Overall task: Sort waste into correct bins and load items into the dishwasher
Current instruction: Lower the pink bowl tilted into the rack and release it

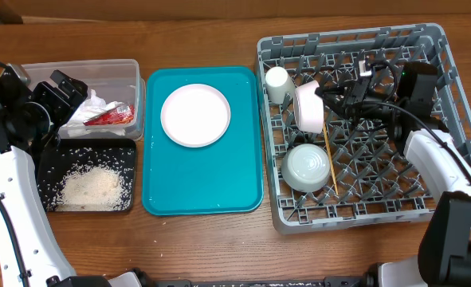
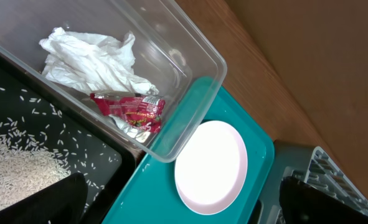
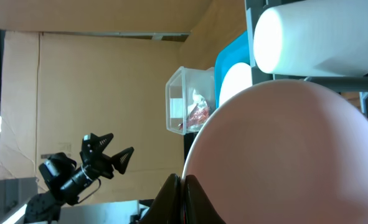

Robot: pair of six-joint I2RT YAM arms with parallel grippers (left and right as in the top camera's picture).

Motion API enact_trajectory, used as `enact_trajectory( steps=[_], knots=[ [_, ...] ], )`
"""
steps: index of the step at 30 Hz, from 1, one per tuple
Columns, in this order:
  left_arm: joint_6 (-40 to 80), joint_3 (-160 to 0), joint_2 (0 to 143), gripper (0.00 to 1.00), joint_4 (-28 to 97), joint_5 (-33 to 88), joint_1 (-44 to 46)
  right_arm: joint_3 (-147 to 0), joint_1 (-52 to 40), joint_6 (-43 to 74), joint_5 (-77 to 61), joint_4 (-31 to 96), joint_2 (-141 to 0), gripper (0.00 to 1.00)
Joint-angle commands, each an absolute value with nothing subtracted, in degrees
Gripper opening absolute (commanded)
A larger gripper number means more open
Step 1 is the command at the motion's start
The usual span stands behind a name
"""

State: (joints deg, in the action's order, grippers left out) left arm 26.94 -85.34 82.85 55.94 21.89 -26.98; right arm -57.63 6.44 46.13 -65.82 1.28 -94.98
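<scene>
My right gripper point(image 1: 327, 97) point(image 3: 182, 194) is shut on the rim of the small pink bowl point(image 1: 308, 107) point(image 3: 283, 155), which stands on its side in the grey dishwasher rack point(image 1: 426, 48). Beside it in the rack are the white cup point(image 1: 276, 84) point(image 3: 314, 37), the grey-green bowl point(image 1: 307, 167) and a wooden chopstick point(image 1: 328, 156). The pale pink plate point(image 1: 195, 115) point(image 2: 210, 167) lies on the teal tray point(image 1: 243, 183). My left gripper point(image 1: 68, 88) point(image 2: 184, 208) hangs open over the near corner of the clear tub point(image 1: 135, 72) point(image 2: 196, 46), nothing between its fingers. The red-and-white wrapper point(image 1: 109, 116) point(image 2: 131, 111) lies in that tub. Rice point(image 1: 92, 189) point(image 2: 12, 165) lies in the black tray point(image 1: 48, 163).
Crumpled white tissue point(image 1: 88, 112) point(image 2: 90, 59) shares the clear tub with the wrapper. The teal tray sits between the bins and the rack. Bare wooden table point(image 1: 203, 247) runs along the front. A cardboard wall point(image 3: 96, 81) stands beyond the left side.
</scene>
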Motion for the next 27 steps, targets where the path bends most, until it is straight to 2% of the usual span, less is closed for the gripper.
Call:
enact_trajectory(
  steps=[1, 7, 12, 27],
  knots=[
    [27.5, -86.8, 82.8, 1.00, 55.9, 21.9, -26.6, -56.4, 7.4, 47.5, -62.6, 1.3, -96.9, 0.04],
    [27.5, -86.8, 82.8, 1.00, 55.9, 21.9, -26.6, -56.4, 7.4, 62.0, -63.6, -6.3, -97.1, 0.04],
    [27.5, -86.8, 82.8, 1.00, 55.9, 21.9, -26.6, -56.4, 5.6, 69.1, -63.9, -13.8, -97.1, 0.04],
    [27.5, -86.8, 82.8, 1.00, 55.9, 21.9, -26.6, -54.2, 5.3, 60.8, -58.2, -9.7, -97.2, 0.04]
  ],
)
